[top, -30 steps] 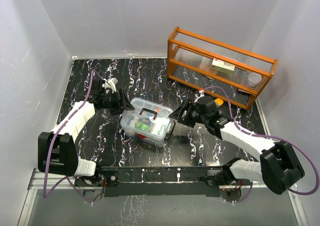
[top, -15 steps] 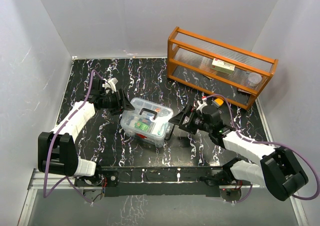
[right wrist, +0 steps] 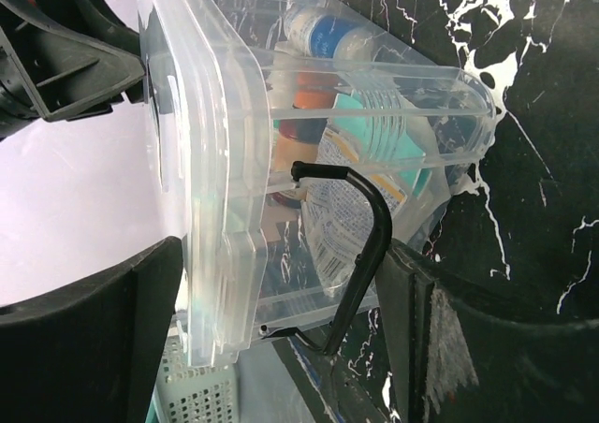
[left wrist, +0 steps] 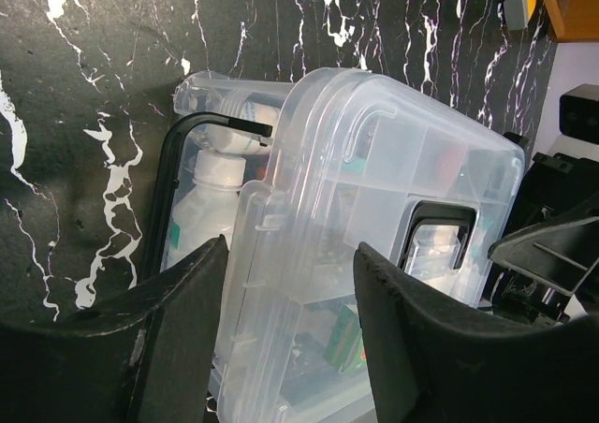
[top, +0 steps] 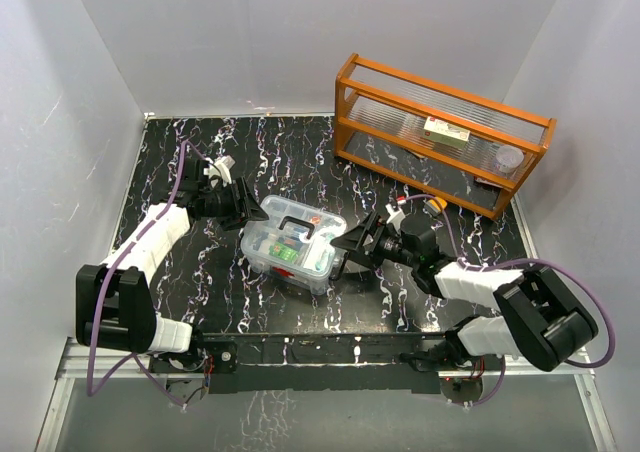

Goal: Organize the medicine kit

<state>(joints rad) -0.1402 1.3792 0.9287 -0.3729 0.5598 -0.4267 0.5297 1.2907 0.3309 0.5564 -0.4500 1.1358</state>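
The medicine kit (top: 293,243), a clear box with a shut clear lid, dark handle (top: 300,224) and small red front mark (top: 285,269), stands mid-table with bottles and packets inside. My left gripper (top: 246,208) is open at its left end. In the left wrist view the fingers (left wrist: 187,301) straddle the lid's edge (left wrist: 374,189) beside a black side latch (left wrist: 168,189). My right gripper (top: 349,244) is open at the kit's right end. In the right wrist view the box end (right wrist: 309,142) and its black side latch (right wrist: 367,245) lie between the fingers (right wrist: 112,329).
The orange wooden rack (top: 440,137) stands at the back right, holding a white box (top: 446,132) and a round white container (top: 510,158). A small yellow-orange object (top: 437,204) lies on the black marbled table behind my right arm. White walls close in the table's sides.
My right arm has shifted and turned a little, keeping its open gripper at the kit's right end. The left gripper has stayed at the left end.
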